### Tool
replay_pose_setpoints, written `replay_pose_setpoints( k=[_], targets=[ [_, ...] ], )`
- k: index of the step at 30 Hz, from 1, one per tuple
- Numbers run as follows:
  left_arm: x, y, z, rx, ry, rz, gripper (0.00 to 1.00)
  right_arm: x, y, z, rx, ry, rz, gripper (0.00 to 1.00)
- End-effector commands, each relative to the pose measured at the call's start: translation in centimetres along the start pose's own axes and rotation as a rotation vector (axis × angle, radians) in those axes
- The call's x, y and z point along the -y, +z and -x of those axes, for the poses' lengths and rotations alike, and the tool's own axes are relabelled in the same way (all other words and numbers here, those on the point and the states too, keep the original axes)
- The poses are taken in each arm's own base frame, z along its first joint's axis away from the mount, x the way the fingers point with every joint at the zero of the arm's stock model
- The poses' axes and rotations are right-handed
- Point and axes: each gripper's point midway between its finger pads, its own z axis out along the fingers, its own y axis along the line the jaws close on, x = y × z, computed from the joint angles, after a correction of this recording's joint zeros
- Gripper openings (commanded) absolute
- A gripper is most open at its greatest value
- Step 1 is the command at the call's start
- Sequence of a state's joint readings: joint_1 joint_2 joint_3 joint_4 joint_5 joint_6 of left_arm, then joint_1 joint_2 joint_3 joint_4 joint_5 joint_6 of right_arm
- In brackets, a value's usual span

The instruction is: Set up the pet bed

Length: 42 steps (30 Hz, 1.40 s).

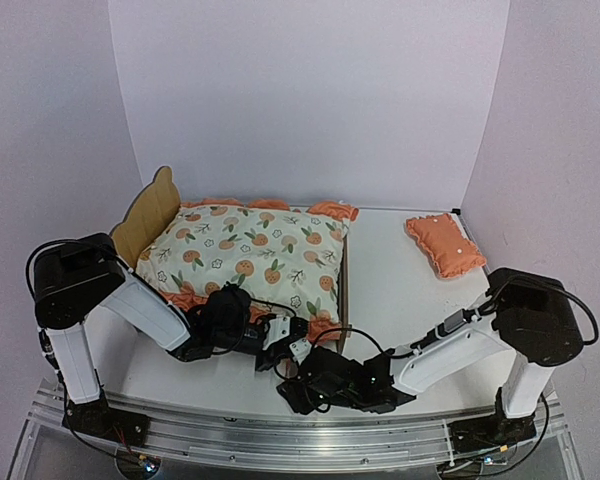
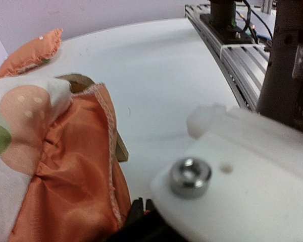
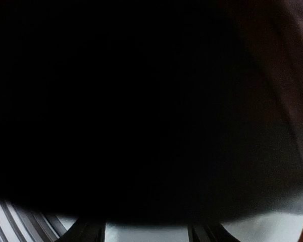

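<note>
Mind pale walls [image 1: 310, 100] around the smooth white table [image 1: 400, 290]. Leave the pet bed [image 1: 145, 215] at left-centre, tug the mattress pad [image 1: 250, 255] square on it, then probably fetch the far-right pillow [image 1: 445, 243]. Use the left gripper [image 2: 141, 212], pressed together at the near ruffle [image 2: 81, 191]; the right gripper [image 1: 302, 388] is spread.

Inspection finding: no legible text, label, brand, number or sign in any of the three views.

Orange-print mattress pad [image 1: 250, 255] and small orange pillow [image 1: 445, 243] lie well apart.
</note>
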<state>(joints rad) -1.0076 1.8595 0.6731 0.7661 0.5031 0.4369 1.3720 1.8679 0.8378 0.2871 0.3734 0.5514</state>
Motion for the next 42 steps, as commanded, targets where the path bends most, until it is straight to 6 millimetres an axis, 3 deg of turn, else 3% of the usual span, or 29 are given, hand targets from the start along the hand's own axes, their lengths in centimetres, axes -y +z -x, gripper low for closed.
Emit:
replay_pose_setpoints(
  k=[1, 5, 9, 12, 14, 18, 23, 26, 29, 32, 37, 42],
  targets=[
    [-1.5, -0.5, 3.3, 0.083, 0.028, 0.046, 0.0, -2.1, 1.1, 1.4, 0.038, -0.029, 0.048, 0.57],
    [-1.6, -0.5, 3.2, 0.082, 0.023, 0.05, 0.0, -1.0, 1.7, 1.1, 0.049, -0.021, -0.01, 0.57],
    [-1.6, -0.5, 3.3, 0.085, 0.019, 0.052, 0.0, 1.1, 2.6, -0.5, 0.037, -0.005, -0.092, 0.54],
    [-1.7, -0.5, 3.2, 0.084, 0.008, 0.056, 0.0, 2.4, 3.0, -1.7, 0.023, 0.02, -0.14, 0.48],
    [-1.8, -0.5, 3.2, 0.083, 0.005, 0.06, 0.0, 3.5, 2.9, -2.5, 0.012, 0.042, -0.186, 0.39],
    [-2.1, -0.7, 3.2, 0.082, -0.007, 0.067, 0.0, 6.8, 0.9, -4.0, 0.003, 0.1, -0.296, 0.19],
    [-2.0, -1.1, 3.5, 0.084, -0.02, 0.052, 0.0, 10.0, -2.4, -5.6, -0.016, 0.122, -0.377, 0.14],
    [-1.6, -1.1, 3.3, 0.08, -0.027, 0.03, 0.0, 10.9, -3.8, -6.1, -0.028, 0.107, -0.381, 0.13],
    [-0.9, -1.1, 2.9, 0.078, -0.023, 0.002, 0.0, 10.6, -4.4, -6.3, -0.064, 0.069, -0.328, 0.15],
    [-0.7, -1.1, 2.7, 0.076, -0.018, -0.008, 0.0, 8.8, -4.7, -5.6, -0.096, -0.032, -0.229, 0.19],
    [-1.1, -0.9, 2.7, 0.077, -0.02, 0.006, 0.0, 5.4, -5.2, -1.2, 0.013, -0.068, -0.109, 0.3],
    [-1.2, -0.9, 2.7, 0.079, -0.027, 0.008, 0.0, 1.7, -3.6, 1.6, 0.113, -0.045, 0.001, 0.49]
  ],
)
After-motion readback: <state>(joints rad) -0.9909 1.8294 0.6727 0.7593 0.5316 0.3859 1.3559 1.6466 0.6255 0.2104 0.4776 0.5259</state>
